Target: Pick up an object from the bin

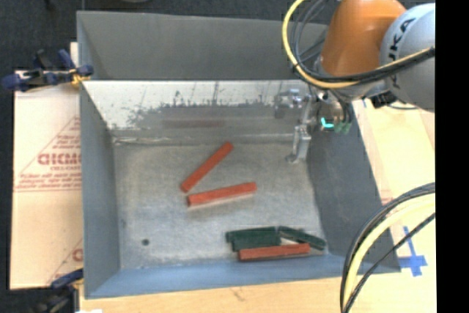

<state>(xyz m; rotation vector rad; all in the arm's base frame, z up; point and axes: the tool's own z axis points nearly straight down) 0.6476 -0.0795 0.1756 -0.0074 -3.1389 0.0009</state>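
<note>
My gripper (295, 155) hangs near the bin's back right corner, low over the floor beside the right wall. Nothing shows in it. The nearest loose thing is a red flat stick (207, 166) lying diagonally in the middle of the bin, left of the gripper and apart from it. Just below that stick lies a second red stick (221, 194) with a pale edge, almost level.
Along the front wall, right of centre, lies a small cluster: a dark green stick (253, 236), a second green piece (302, 237) angled off its right end, and a red stick (273, 253) right in front of them. The arm's orange cover and yellow cables hang over the bin's right rim.
</note>
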